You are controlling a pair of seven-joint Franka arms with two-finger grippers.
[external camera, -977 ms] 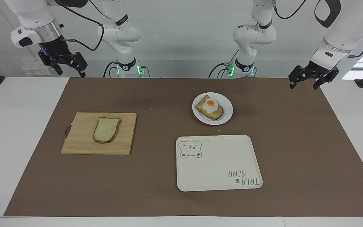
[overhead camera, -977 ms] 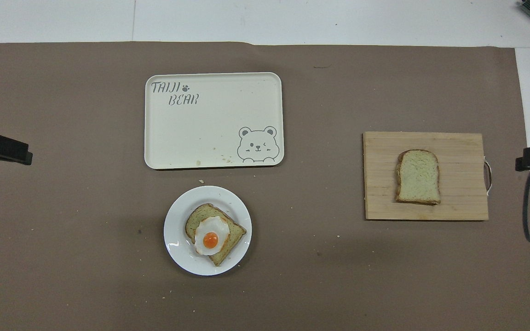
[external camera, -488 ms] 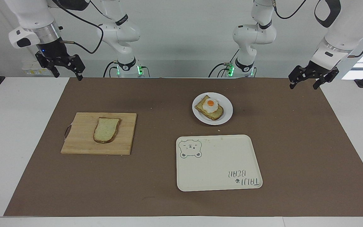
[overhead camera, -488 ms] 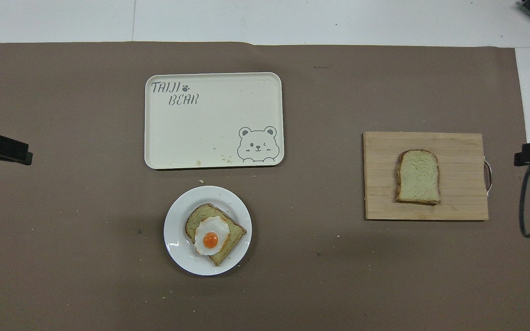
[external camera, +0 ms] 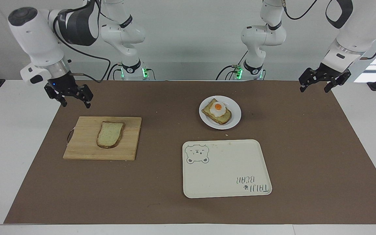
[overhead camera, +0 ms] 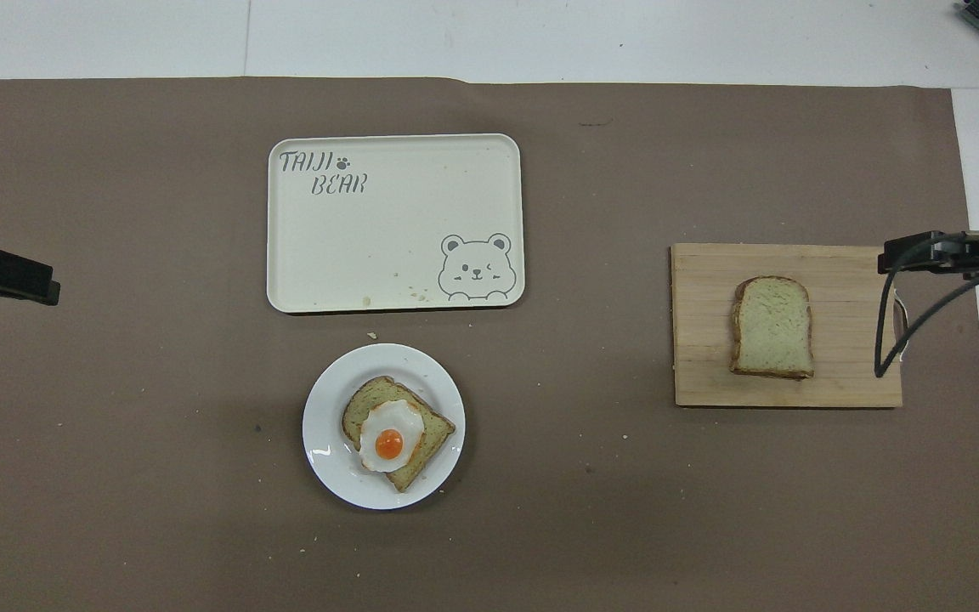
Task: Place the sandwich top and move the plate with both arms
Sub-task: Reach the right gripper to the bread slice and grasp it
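The sandwich top (external camera: 110,134), a plain pale bread slice, lies flat on a wooden cutting board (external camera: 77,150) toward the right arm's end; it also shows in the overhead view (overhead camera: 772,326). The white plate (external camera: 235,114) holds a toasted slice with a fried egg (external camera: 218,110); the plate also shows in the overhead view (overhead camera: 324,425). My right gripper (external camera: 76,101) hangs open and empty in the air over the board's handle end (overhead camera: 914,253). My left gripper (external camera: 315,86) is open and empty, and waits raised at the mat's edge at the left arm's end.
A cream rectangular tray (external camera: 227,176) with a bear drawing lies just farther from the robots than the plate. A brown mat (external camera: 305,147) covers the table. A cable (overhead camera: 885,331) hangs from the right arm over the board's handle.
My right gripper has come down and moved in toward the cutting board. The left arm, bread, plate and tray have not moved.
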